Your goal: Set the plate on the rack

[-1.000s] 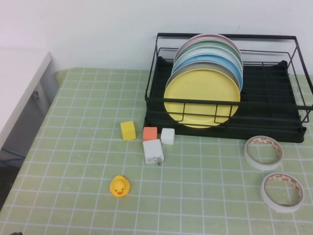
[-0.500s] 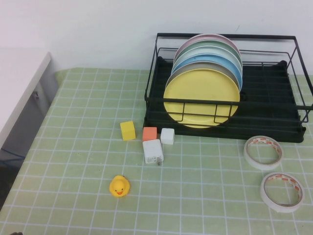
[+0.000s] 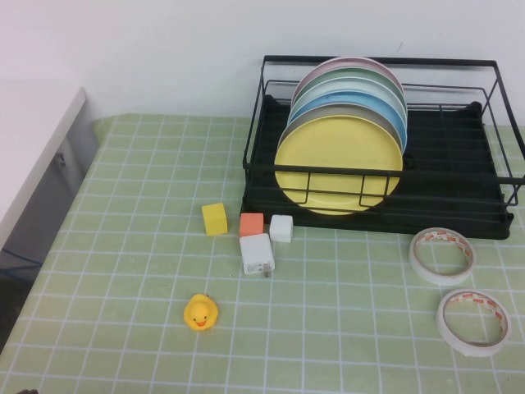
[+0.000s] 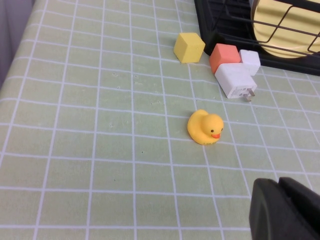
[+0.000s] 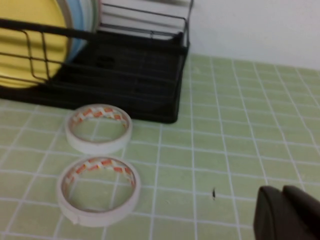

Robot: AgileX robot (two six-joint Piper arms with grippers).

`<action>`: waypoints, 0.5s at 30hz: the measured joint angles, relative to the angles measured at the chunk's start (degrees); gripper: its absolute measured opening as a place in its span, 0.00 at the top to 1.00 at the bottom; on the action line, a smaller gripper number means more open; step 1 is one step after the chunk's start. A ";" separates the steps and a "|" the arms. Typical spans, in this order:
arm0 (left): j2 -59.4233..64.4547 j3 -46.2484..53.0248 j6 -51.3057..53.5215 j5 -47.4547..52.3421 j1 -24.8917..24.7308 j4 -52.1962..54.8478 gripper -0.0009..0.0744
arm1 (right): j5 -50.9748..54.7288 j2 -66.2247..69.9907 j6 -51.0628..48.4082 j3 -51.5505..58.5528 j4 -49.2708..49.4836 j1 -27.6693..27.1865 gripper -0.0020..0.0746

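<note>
High view: yellow plate (image 3: 339,163) stands upright in the black rack (image 3: 459,176), frontmost.
Left end effector (image 4: 285,210): clenched, empty, near duck (image 4: 204,127).
Right end effector (image 5: 286,214): clenched, empty, above table (image 5: 225,150).

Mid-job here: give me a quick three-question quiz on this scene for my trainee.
1. True or false: the yellow plate stands on edge in the rack.
2. Which object lies nearest the rubber duck: A) white charger, B) a tape roll?
3. Does the left gripper or the right gripper hold anything?

Key: 1 true. 2 A. 3 Neither; both sit shut and empty above the table, the left near the duck, the right near the tape rolls.
</note>
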 joint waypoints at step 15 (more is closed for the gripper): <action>0.00 0.00 -0.06 0.00 0.00 0.00 0.99 | -0.13 0.00 -8.27 1.01 1.08 -4.50 0.96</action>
